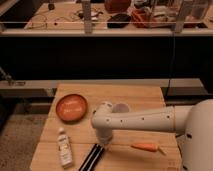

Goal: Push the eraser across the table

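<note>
Eraser (pixel 93 156): a long, dark, bar-shaped item, laid at a slant on the near part of the wooden table (pixel 145 97), its lower end close to the front edge and its upper end directed toward the gripper. Gripper (pixel 103 145): positioned directly above and at the upper end of the eraser, pointed downward, reached in from the right on a white arm (pixel 140 120); contact with the eraser appears likely but cannot be confirmed, and the state of the gripper cannot be told from this view. Small white bottle (pixel 64 147): laid on its side just to the left of the eraser, near the table's front left corner. Orange carrot (pixel 146 147): laid flat to the right of the gripper, apart from the eraser. Orange-red plate (pixel 71 107): set on the left part of the table, behind the bottle. Pale round object (pixel 119 107): partly hidden behind the arm near the table's centre; its kind cannot be told. Cluttered workbench (pixel 60 15): seen in the background behind a dark railing, bearing cables and red containers.
</note>
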Motion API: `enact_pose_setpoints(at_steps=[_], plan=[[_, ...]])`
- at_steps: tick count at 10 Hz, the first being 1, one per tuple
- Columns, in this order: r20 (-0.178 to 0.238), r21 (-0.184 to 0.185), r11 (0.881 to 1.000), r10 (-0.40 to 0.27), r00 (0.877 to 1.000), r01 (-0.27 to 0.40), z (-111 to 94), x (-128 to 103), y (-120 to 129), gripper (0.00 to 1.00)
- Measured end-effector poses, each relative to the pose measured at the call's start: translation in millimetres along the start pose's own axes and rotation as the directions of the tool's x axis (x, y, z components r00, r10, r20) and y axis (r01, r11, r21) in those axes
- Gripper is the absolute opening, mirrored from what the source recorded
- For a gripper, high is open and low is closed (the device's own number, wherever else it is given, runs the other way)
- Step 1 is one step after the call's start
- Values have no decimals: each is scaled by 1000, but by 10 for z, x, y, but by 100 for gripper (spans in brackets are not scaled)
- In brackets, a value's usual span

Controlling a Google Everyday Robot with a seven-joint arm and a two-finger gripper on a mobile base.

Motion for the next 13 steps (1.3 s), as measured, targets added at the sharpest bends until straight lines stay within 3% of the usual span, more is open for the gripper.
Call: enact_pose_setpoints(at_steps=[2, 4, 8, 11, 13], plan=[[0, 4, 1000, -3, 1000, 3, -16, -6, -10, 2], [-22, 8, 998, -59, 998, 59, 2, -49, -18, 2], [-17, 10, 998, -64, 998, 64, -10, -76, -22, 2], [-28, 16, 991, -131, 991, 132, -10, -146, -44, 2], [-29, 19, 991, -135, 990, 136, -11, -158, -39, 2]])
